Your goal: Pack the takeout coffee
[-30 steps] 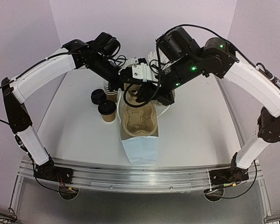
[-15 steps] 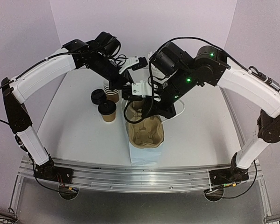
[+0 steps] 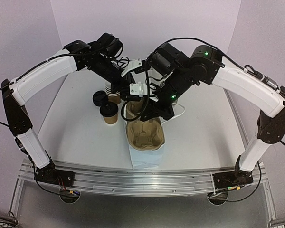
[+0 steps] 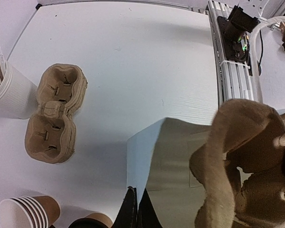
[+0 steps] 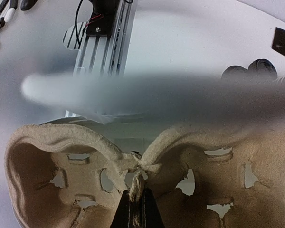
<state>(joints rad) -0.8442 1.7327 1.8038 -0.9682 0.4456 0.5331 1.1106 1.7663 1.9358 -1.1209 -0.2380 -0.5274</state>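
The left tool [image 4: 134,210] pinches the rim of the white bag [image 3: 145,159], apparently to hold its mouth open, while the right tool [image 5: 134,209], clamped on the pulp carrier [image 3: 145,135], holds it at that mouth; the takeout coffee [image 3: 109,112] stands on the desk [image 3: 76,137] left of the bag.

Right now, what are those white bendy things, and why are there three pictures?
Those are two robot arms, each ending in a two-finger pincher called a gripper. The wide picture comes from a camera above them; the other two come from little cameras on the wrists. The left gripper is pinched shut on the edge of a white paper bag. The right gripper is shut on a brown cup carrier, holding it at the bag's mouth. On the table stand a coffee cup with a black lid, loose lids, a stack of empty cups and a second carrier.
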